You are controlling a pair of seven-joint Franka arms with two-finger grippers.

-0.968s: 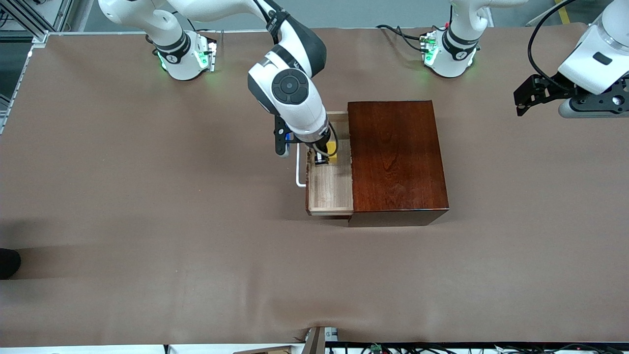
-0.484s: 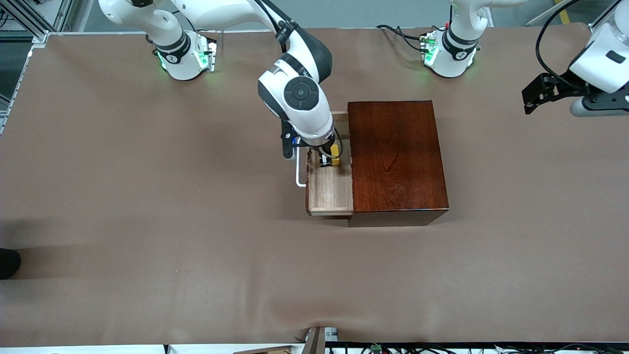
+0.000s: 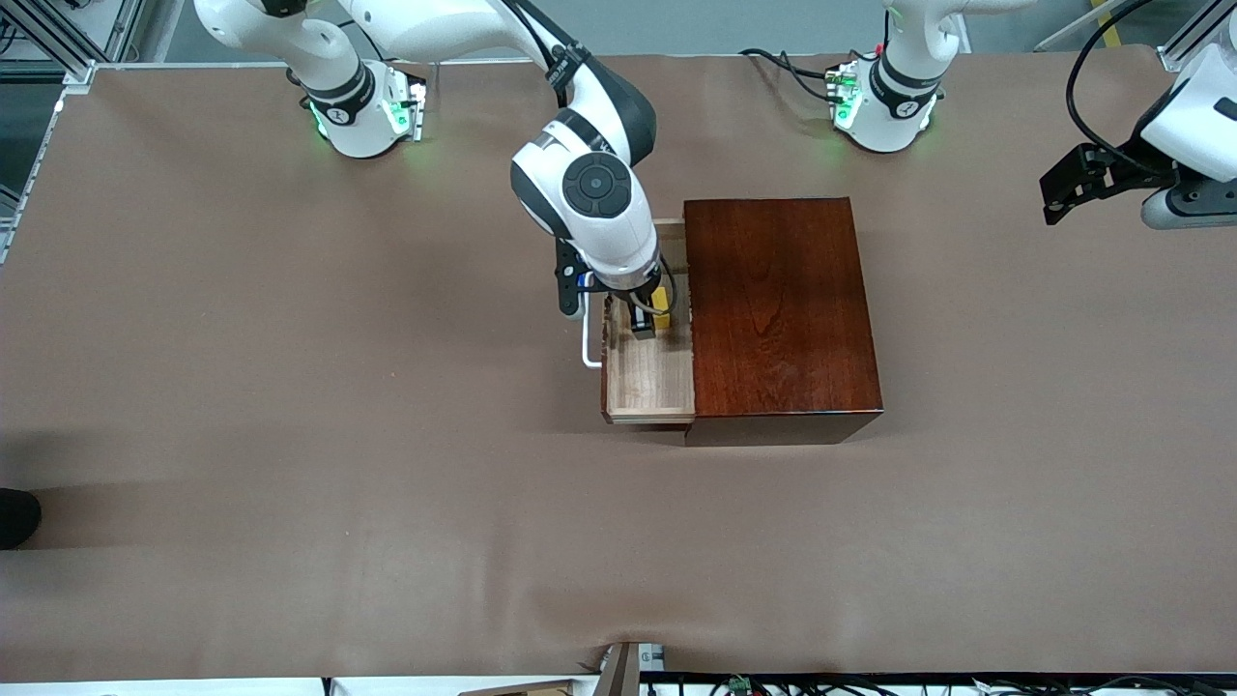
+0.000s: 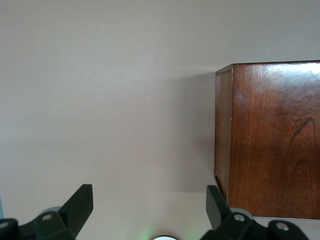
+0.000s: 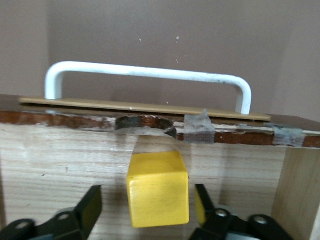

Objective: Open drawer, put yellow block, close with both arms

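The right claw (image 3: 646, 322) hangs spread inside the pulled-out drawer (image 3: 649, 372), its fingers (image 5: 90, 207) apart from the yellow block (image 5: 158, 189) between them, while the left claw (image 4: 150, 210) waits spread above the tabletop (image 3: 290, 387).

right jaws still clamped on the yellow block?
No. In the right wrist view the yellow block sits in the drawer with gaps between it and the spread jaws.

Count of things on the table

One wooden box (image 3: 781, 309), one drawer (image 3: 649, 372), one yellow block (image 5: 158, 189), two arms, two grippers.
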